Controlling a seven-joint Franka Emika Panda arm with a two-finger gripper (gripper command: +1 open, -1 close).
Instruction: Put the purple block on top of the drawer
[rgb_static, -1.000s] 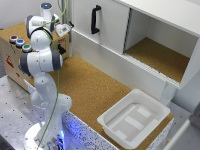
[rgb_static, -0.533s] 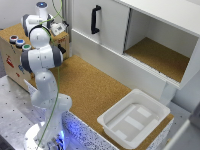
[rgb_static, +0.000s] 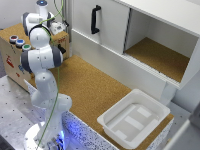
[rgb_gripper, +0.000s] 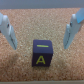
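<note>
Item 1, gripper (rgb_gripper: 42, 31): jaws stood wide apart and held nothing; in the wrist view the two pale fingers (rgb_gripper: 11, 32) flanked the block with a clear gap on each side, touching neither face.

Item 2, purple block (rgb_gripper: 42, 53): a cube bearing a yellow letter A on one face and a yellow bar on its upper face. It rested upright on a cork surface, lying between the fingers' line but offset slightly toward the camera side, apart from both pads. Being a cube it showed no long axis; its side faces ran roughly parallel to the fingers. Judged: whether the block already sat on the drawer's top or on other cork could not be settled from the wrist view alone; the arm's position over the drawer suggested the former.

Item 3, drawer (rgb_static: 12, 60): light wooden unit at the exterior view's left, with coloured buttons (rgb_static: 19, 42) along one edge. The arm (rgb_static: 40, 57) reached over its cork top, hiding the block in that view.

Item 4, cork table (rgb_static: 95, 90): nothing on it stood in the gripper's way.

Item 5, white bin (rgb_static: 132, 120): well apart, toward the exterior view's right.

Item 6, white cabinet (rgb_static: 105, 30): nearer the gripper than the bin, with a tall black handle (rgb_static: 94, 19).
</note>
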